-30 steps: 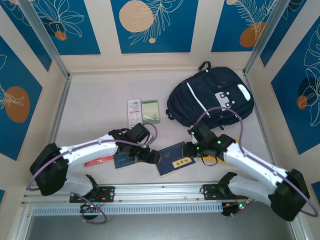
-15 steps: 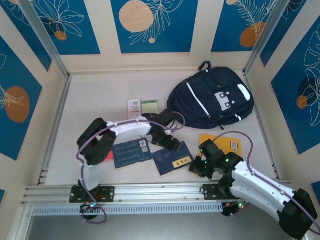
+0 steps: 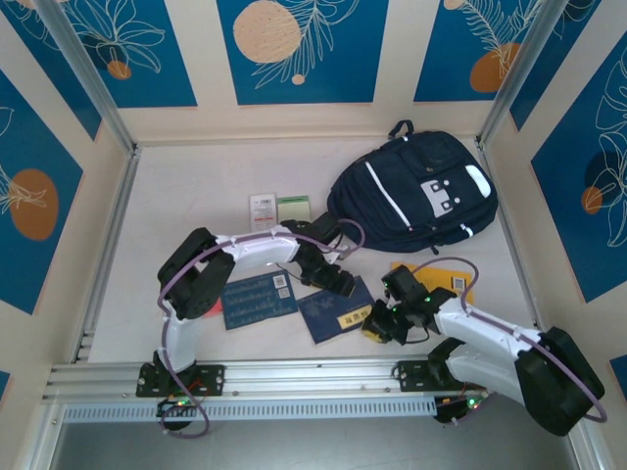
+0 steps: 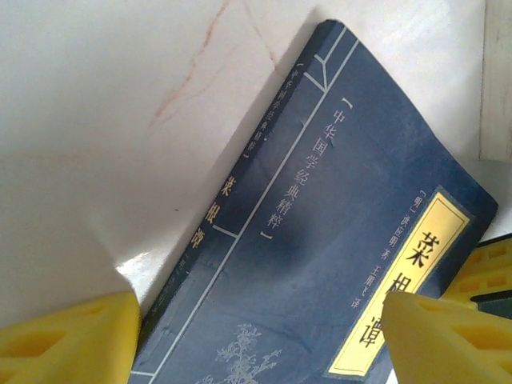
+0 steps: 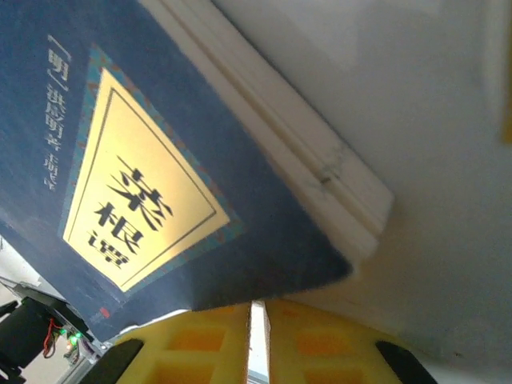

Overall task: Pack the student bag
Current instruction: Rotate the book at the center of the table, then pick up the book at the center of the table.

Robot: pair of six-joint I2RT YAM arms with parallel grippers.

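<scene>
Nothing looks packed yet: the student bag [image 3: 411, 196] lies far right on the surface [image 3: 186, 215], my left fingers [image 4: 68, 340] spread wide over the yellow-labelled book [image 3: 338, 313], and my right fingers [image 5: 200, 344] nearly closed at its corner, perhaps pinching the cover.

Pale tabletop [image 3: 186, 215] enclosed by cream walls [image 3: 206, 59], blue panels [image 3: 304, 49] printed with orange circles and white leaves, aluminium rail [image 3: 313, 372] fixed along the near edge.

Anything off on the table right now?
The yellow-labelled blue book lies rotated, out of line with the blue booklet beside it; right end effector shut at its corner, left end effector open over it. No damage visible.
</scene>
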